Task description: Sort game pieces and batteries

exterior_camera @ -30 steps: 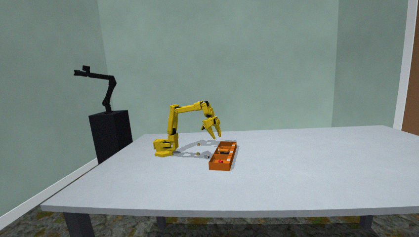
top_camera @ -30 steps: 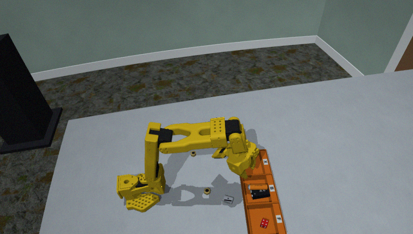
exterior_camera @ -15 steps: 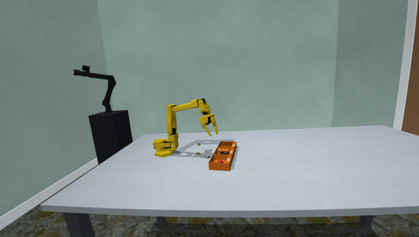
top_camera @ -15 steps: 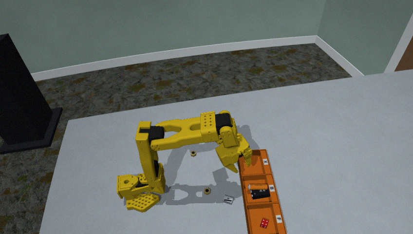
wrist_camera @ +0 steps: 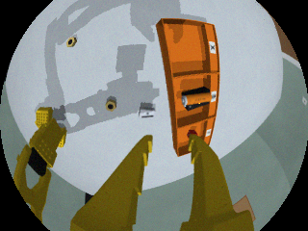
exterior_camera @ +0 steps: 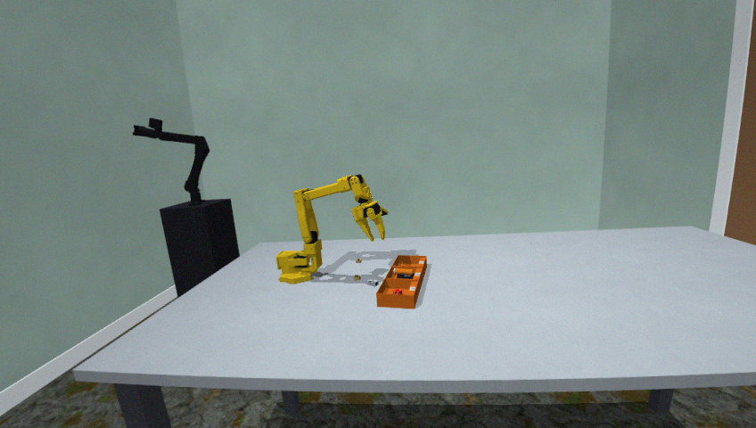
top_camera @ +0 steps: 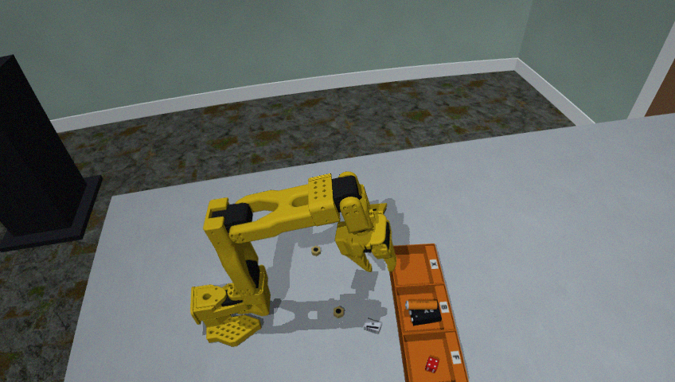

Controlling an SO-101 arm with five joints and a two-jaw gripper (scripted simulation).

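An orange three-part bin (top_camera: 412,270) (exterior_camera: 395,300) (wrist_camera: 187,38), marked X, B and F, stands on the grey table. Part B holds a copper battery (top_camera: 420,304) and a black battery (top_camera: 426,317); they also show in the wrist view (wrist_camera: 195,98). Part F holds a red die (top_camera: 431,364) (exterior_camera: 395,291). A small silver-grey metal pencil sharpener lies on the table just left of the bin. My gripper (top_camera: 379,265) (exterior_camera: 373,233) (wrist_camera: 171,144) hangs well above the table beside the bin's X end. Its fingers are a little apart and empty.
Two brass nuts lie on the table, one (top_camera: 317,251) (wrist_camera: 72,41) left of the gripper and one (top_camera: 337,311) (wrist_camera: 111,106) left of the pencil sharpener. My arm's base (top_camera: 227,307) stands further left. A black pedestal (exterior_camera: 199,238) stands off the table.
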